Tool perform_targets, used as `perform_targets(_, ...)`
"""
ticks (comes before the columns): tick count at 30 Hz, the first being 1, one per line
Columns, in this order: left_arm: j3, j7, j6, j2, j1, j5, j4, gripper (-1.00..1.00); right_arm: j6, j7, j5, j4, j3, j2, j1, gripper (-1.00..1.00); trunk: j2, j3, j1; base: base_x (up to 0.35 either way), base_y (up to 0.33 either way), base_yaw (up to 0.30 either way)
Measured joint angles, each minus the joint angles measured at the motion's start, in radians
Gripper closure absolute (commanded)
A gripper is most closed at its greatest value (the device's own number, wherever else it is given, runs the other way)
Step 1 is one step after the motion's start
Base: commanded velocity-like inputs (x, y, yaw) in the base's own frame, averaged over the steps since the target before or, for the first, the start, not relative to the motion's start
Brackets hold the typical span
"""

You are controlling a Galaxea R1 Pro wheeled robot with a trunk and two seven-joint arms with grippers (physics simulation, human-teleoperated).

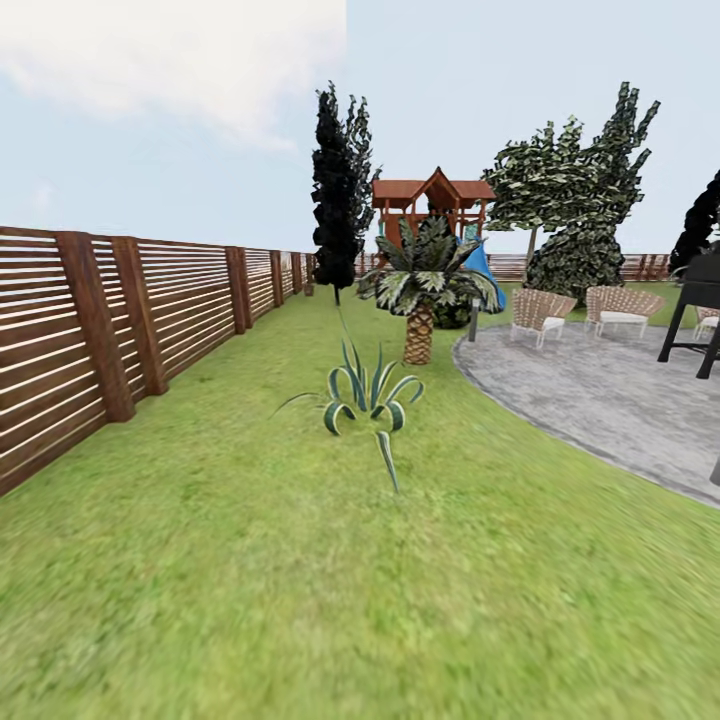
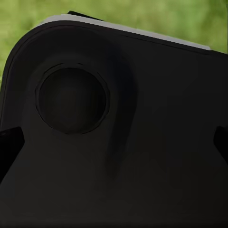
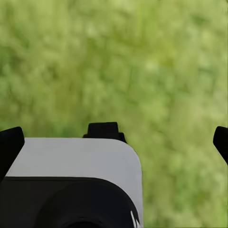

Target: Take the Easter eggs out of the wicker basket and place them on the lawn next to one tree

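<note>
**Wrong tree was the main risk on the approach**

The lawn (image 1: 300, 600) ran along the fence (image 1: 100, 330) of the garden. Beyond the short palm (image 1: 425, 290), beside the patio (image 1: 600, 400), stood the tree (image 1: 550, 190) with its thin pale trunk. The black columnar tree (image 1: 335, 190), left of the palm, could be mistaken for it. The spiky plant (image 1: 370, 395) before the palm might snag the base. Wrist views looked at grass and dark housing, probably the robot's own; whether either end effector was spread, I could not tell.

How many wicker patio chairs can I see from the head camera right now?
2 clear: one wicker chair at the paved patio's far edge, a second chair beside it to the right. A partial shape behind the dark stand may be a third.
</note>
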Motion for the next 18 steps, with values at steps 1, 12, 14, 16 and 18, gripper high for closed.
perform_targets(1, 0.0, 0.0, 0.0, 0.0, 0.0, 0.0, 0.0, -1.0, 0.0, 0.0, 0.0, 0.0, 0.0, 0.0, 0.0, -1.0, 0.0, 0.0, 0.0, 0.25, 0.263, 0.0)
perform_targets(12, 0.0, 0.0, 0.0, 0.0, 0.0, 0.0, 0.0, -1.0, 0.0, 0.0, 0.0, 0.001, 0.0, 0.001, 0.0, -1.0, 0.0, 0.0, 0.0, 0.25, 0.263, 0.0)
perform_targets(14, 0.0, 0.0, 0.0, 0.0, 0.0, 0.0, 0.0, -1.0, 0.0, 0.0, 0.0, 0.001, 0.0, 0.001, 0.0, -1.0, 0.0, 0.0, 0.0, 0.25, 0.263, 0.0)
perform_targets(16, 0.0, 0.0, 0.0, 0.0, 0.0, 0.0, 0.0, -1.0, 0.0, 0.0, 0.0, 0.001, 0.0, 0.001, 0.0, -1.0, 0.0, 0.0, 0.0, 0.25, 0.263, 0.0)
perform_targets(18, 0.0, 0.0, 0.001, 0.0, 0.0, 0.0, 0.0, -1.0, 0.0, 0.0, 0.0, 0.001, 0.0, 0.001, 0.0, -1.0, 0.0, 0.0, 0.0, 0.25, 0.263, 0.0)
